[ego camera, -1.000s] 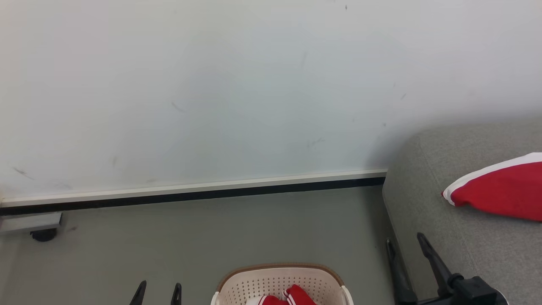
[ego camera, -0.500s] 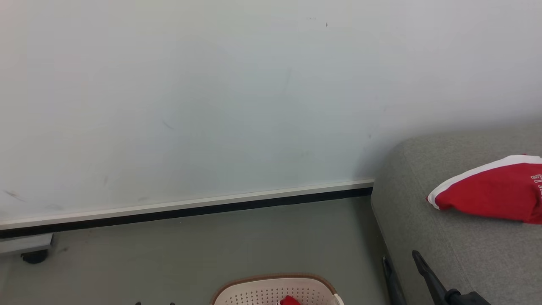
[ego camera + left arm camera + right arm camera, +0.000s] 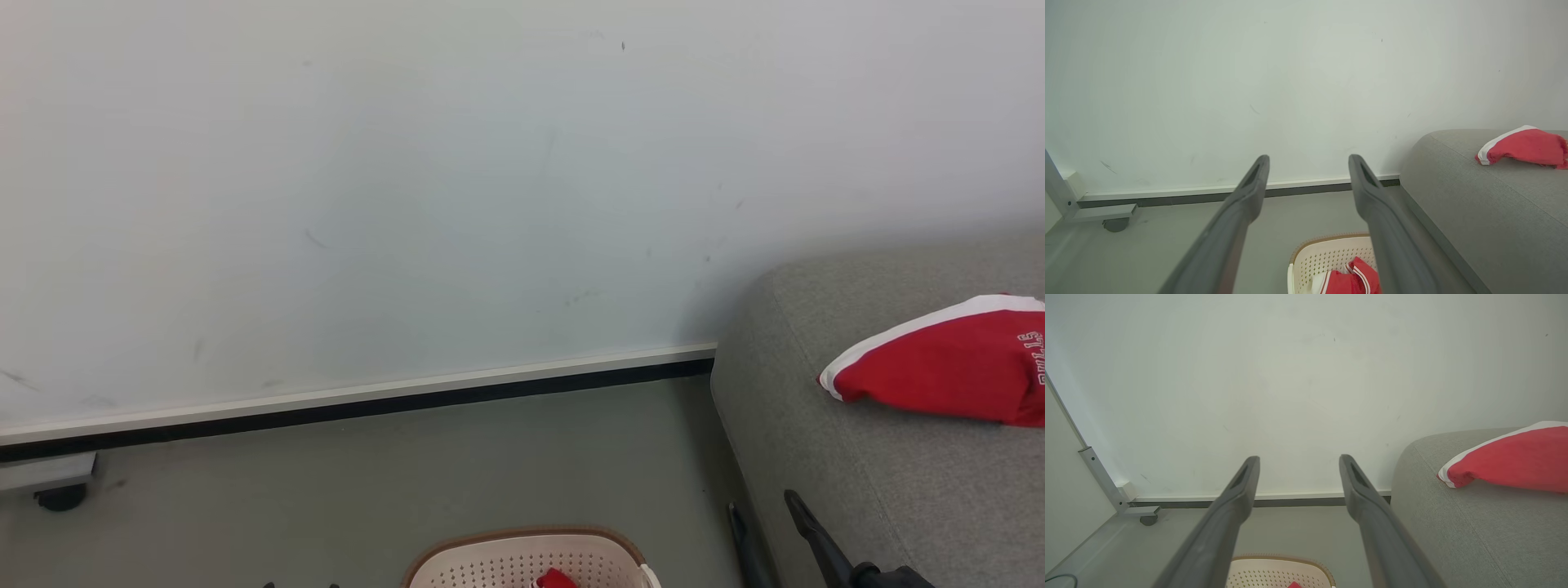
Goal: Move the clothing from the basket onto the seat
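Observation:
The cream basket (image 3: 490, 565) with a brown rim stands on the floor at the bottom edge of the head view, and red clothing (image 3: 1351, 279) with white stripes lies in it. Another red garment (image 3: 939, 376) with a white band lies on the grey seat (image 3: 816, 465) at the right. My right gripper (image 3: 760, 501) is open beside the seat's front corner, with nothing between its fingers. In the left wrist view, my left gripper (image 3: 1309, 157) is open and empty, up and left of the basket (image 3: 1327, 255).
A pale wall with a black baseboard (image 3: 367, 404) runs behind the grey floor. A metal frame foot on a dark caster (image 3: 57, 494) sits at the far left by the wall. Open floor lies between the caster and the basket.
The whole head picture has shifted, so the camera moved: the basket and both grippers sit lower in it, and more of the garment on the seat shows. Both grippers stay open.

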Motion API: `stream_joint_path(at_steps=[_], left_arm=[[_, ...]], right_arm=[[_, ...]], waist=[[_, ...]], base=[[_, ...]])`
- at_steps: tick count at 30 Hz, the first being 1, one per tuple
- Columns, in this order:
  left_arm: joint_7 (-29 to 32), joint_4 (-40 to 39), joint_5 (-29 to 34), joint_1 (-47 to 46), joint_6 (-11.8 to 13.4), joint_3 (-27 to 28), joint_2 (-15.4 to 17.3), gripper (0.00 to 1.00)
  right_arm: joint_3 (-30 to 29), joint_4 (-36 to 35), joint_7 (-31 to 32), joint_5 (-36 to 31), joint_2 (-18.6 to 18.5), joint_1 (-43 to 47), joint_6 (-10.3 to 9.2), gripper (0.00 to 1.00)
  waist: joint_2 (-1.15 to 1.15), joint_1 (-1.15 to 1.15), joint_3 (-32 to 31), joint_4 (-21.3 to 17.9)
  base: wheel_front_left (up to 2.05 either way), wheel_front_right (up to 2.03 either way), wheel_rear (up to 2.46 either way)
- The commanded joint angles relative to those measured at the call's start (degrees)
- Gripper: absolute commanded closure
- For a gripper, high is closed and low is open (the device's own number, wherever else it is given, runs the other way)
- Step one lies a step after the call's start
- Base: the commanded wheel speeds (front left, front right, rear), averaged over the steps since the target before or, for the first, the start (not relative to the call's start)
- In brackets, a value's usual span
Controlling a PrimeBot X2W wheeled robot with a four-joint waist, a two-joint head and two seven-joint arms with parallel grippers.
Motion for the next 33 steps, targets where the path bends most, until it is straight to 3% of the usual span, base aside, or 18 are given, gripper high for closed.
stream_joint_path(at_steps=[1, 19, 33], left_arm=[[-0.3, 0.1, 0.7, 0.8, -0.4, 0.4, -0.2, 0.0], [-0.3, 0.7, 1.9, -0.4, -2.3, 1.5, -1.5, 0.0], [-0.3, 5.2, 1.9, -3.6, -4.9, -0.9, -1.7, 0.0]], right_arm=[[0.1, 0.0, 0.0, 0.2, -0.4, 0.2, -0.02, 0.0], [-0.4, -0.7, 0.0, 0.6, -0.2, -0.3, -0.02, 0.0], [-0.8, -2.6, 0.0, 0.7, -0.1, -3.5, -0.02, 0.0]], waist=[[0.0, 0.0, 0.1, -0.1], [0.0, 0.0, 1.9, -0.5], [0.0, 0.0, 6.8, -2.5]], base=[[0.0, 0.0, 0.0], [0.0, 0.0, 0.0], [0.0, 0.0, 0.0]])
